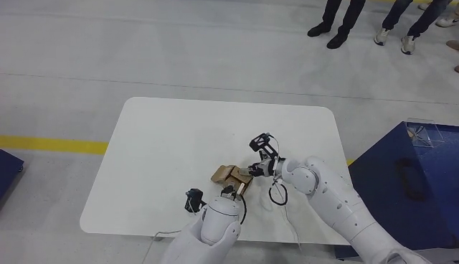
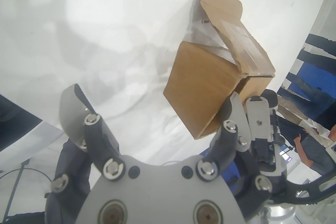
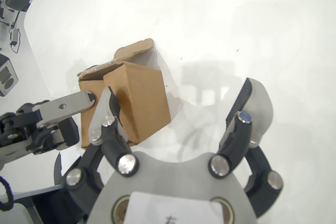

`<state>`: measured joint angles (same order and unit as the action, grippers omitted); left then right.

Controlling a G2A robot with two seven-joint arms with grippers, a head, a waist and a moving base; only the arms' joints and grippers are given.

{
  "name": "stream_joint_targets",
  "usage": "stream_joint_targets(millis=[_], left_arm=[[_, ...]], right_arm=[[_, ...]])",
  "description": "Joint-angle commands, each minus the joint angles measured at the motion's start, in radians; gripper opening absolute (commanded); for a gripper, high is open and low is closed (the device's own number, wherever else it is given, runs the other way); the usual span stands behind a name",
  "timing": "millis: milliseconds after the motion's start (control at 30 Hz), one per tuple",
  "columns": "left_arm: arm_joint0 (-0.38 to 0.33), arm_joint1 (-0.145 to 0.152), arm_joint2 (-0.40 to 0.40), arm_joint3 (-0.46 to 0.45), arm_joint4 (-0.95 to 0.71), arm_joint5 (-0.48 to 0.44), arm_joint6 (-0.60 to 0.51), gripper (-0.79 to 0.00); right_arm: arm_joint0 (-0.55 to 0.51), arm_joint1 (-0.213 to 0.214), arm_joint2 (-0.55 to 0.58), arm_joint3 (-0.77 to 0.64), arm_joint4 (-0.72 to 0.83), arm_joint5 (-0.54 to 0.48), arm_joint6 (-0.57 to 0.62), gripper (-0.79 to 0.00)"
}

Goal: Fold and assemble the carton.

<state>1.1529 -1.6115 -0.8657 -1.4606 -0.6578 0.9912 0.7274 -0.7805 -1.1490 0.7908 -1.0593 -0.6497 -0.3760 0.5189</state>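
We see the brown carton standing on the white table, near the robot's edge and between the two arms, with its torn, taped flap raised rather than tucked in. The left gripper has its jaws spread wide, one finger resting against a side wall of the carton and the other well apart from it. We find the right gripper likewise spread, one finger touching the carton just beside the left arm's finger.
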Motion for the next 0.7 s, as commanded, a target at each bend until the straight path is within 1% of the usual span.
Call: stream_joint_targets(millis=[0, 67, 167, 267, 333, 400, 433, 467, 567, 667], left_arm=[[0.0, -0.006, 0.003, -0.001, -0.007, -0.017, -0.012, 0.0], [0.0, -0.01, 0.003, -0.006, -0.006, -0.038, -0.015, 0.0], [0.001, -0.016, 0.008, -0.014, 0.012, -0.072, -0.018, 0.0], [0.013, -0.02, -0.008, -0.042, 0.013, -0.139, -0.02, 0.0], [0.03, -0.021, -0.025, -0.078, 0.035, -0.2, 0.005, 0.0], [0.054, -0.019, -0.037, -0.117, 0.084, -0.286, 0.04, 0.0], [0.069, -0.018, -0.04, -0.137, 0.108, -0.337, 0.042, 0.0], [0.086, -0.016, -0.042, -0.149, 0.123, -0.366, 0.028, 0.0], [0.117, -0.012, -0.067, -0.175, 0.119, -0.389, -0.016, 0.0], [0.135, -0.009, -0.081, -0.191, 0.13, -0.389, -0.041, 0.0]], right_arm=[[-0.002, 0.002, 0.018, 0.003, 0.011, -0.016, -0.02, 0.0], [-0.006, 0.01, 0.037, 0.002, -0.007, -0.045, -0.026, 0.0], [-0.023, 0.03, 0.066, -0.004, -0.074, -0.083, -0.01, 0.0], [-0.054, 0.05, 0.098, -0.024, -0.113, -0.124, 0.023, 0.0], [-0.074, 0.061, 0.116, -0.045, -0.14, -0.123, 0.042, 0.0], [-0.099, 0.068, 0.125, -0.068, -0.156, -0.121, 0.059, 0.0], [-0.109, 0.071, 0.127, -0.08, -0.162, -0.121, 0.067, 0.0], [-0.117, 0.072, 0.128, -0.088, -0.164, -0.12, 0.077, 0.0], [-0.129, 0.072, 0.136, -0.104, -0.169, -0.095, 0.061, 0.0], [-0.136, 0.073, 0.131, -0.107, -0.167, -0.111, 0.104, 0.0]])
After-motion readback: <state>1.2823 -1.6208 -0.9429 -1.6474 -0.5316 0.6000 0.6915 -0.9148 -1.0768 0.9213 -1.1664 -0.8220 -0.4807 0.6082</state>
